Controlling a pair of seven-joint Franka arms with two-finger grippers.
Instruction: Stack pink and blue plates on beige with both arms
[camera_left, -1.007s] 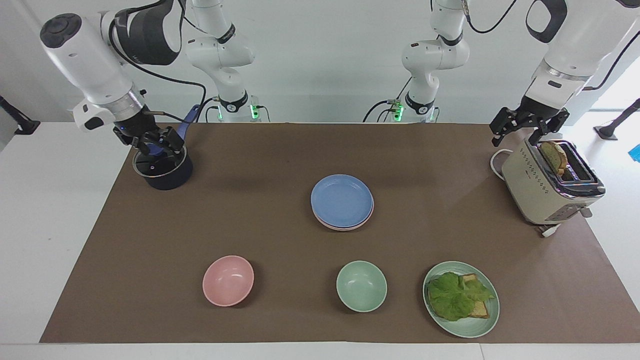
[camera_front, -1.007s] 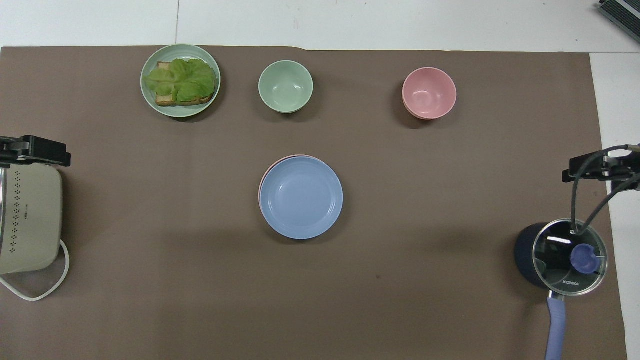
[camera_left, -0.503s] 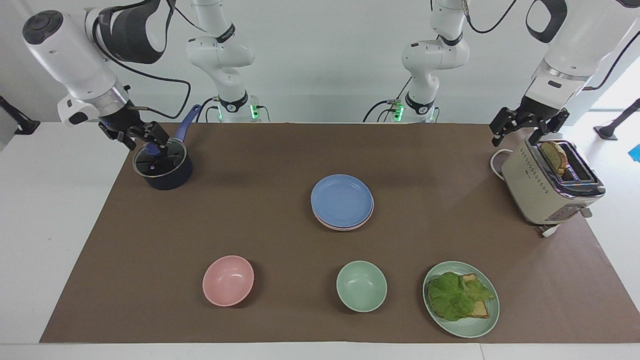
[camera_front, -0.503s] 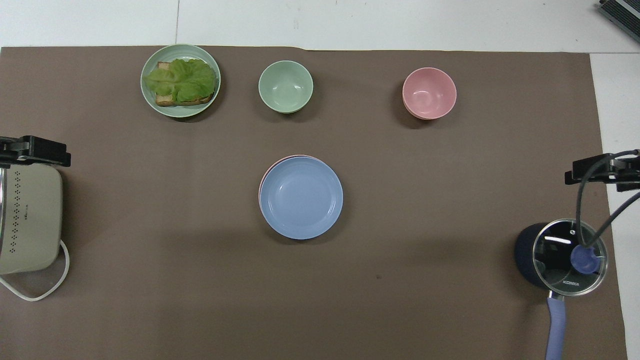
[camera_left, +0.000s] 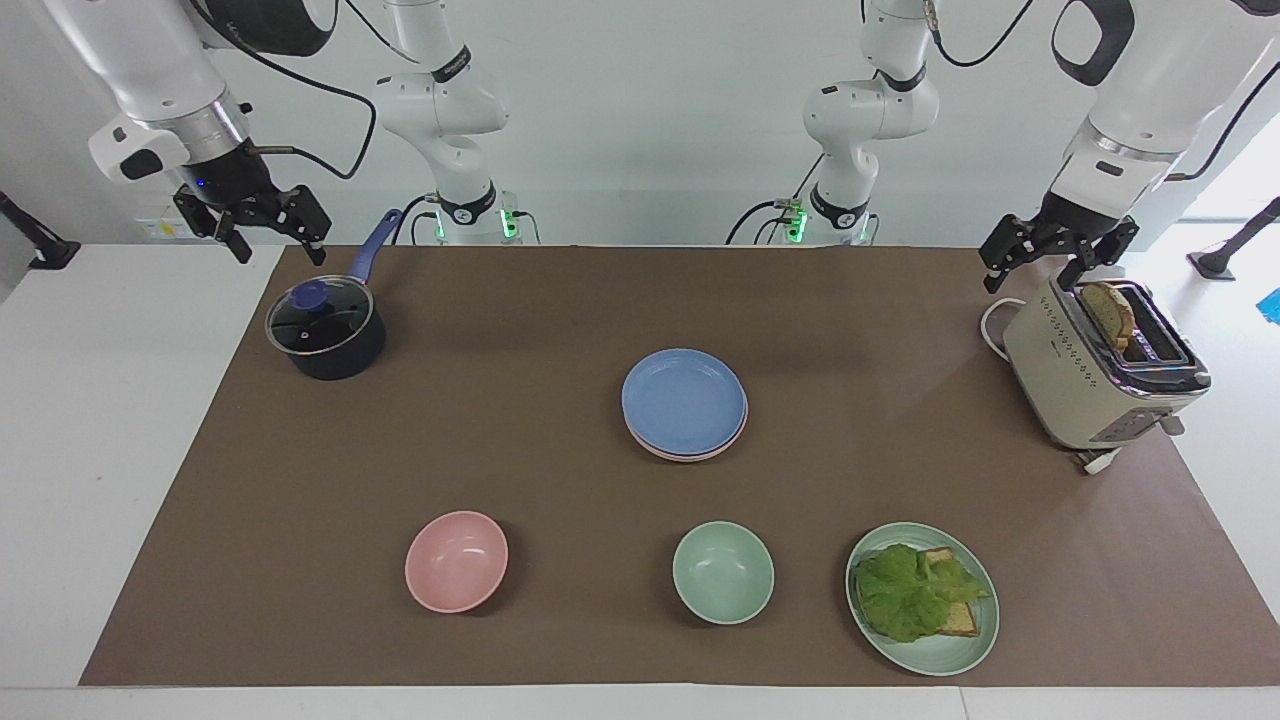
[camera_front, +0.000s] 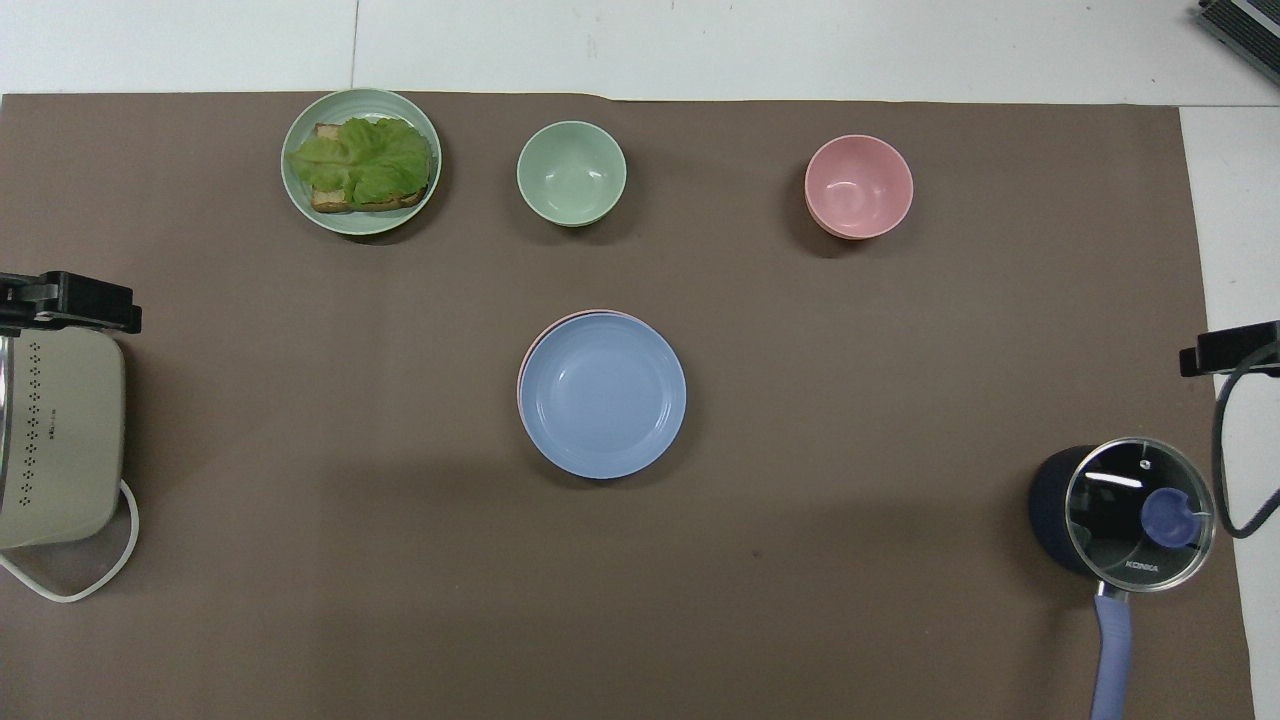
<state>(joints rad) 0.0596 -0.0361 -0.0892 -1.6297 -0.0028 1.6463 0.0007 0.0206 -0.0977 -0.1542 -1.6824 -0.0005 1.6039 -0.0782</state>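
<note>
The blue plate (camera_left: 684, 400) (camera_front: 603, 395) lies on top of a stack in the middle of the brown mat. Under it only a thin edge of the pink plate (camera_left: 738, 432) (camera_front: 523, 362) shows. The beige plate is hidden in both views. My right gripper (camera_left: 280, 245) (camera_front: 1230, 350) hangs open and holds nothing, over the table edge beside the pot at the right arm's end. My left gripper (camera_left: 1040, 275) (camera_front: 70, 300) is open too, holds nothing and waits over the toaster at the left arm's end.
A dark pot with a glass lid (camera_left: 322, 325) and a blue handle stands at the right arm's end. A cream toaster (camera_left: 1095, 375) holds a bread slice. Farther from the robots stand a pink bowl (camera_left: 456, 560), a green bowl (camera_left: 722, 572) and a green plate (camera_left: 940, 655) with lettuce on toast.
My right gripper has risen from the pot lid's knob and drawn back toward the table edge. The lid stays on the pot. The left arm and the plates have not moved.
</note>
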